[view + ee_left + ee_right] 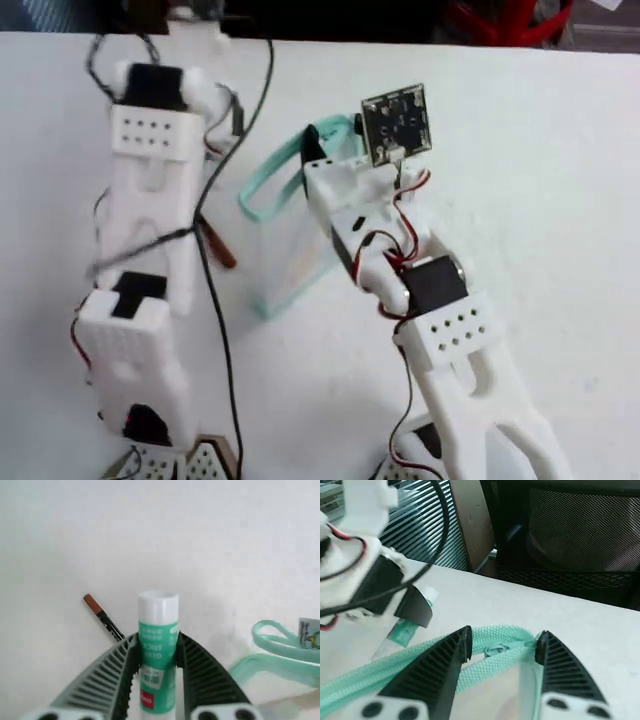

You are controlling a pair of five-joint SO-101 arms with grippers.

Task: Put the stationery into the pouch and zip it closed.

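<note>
one green-labelled glue stick (158, 614) in left pincer (156, 639), pouch (280, 652) near

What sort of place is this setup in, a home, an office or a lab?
Probably an office or lab workspace: a plain white table carries two white plastic robot arms, and behind it stand a black mesh office chair and slatted blinds.

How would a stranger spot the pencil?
On the white table, look between the left arm and the clear, mint-edged pouch. The pencil lies flat there: thin, dark, reddish-brown at one end, unlike the fat green glue stick in the left pincer.
</note>
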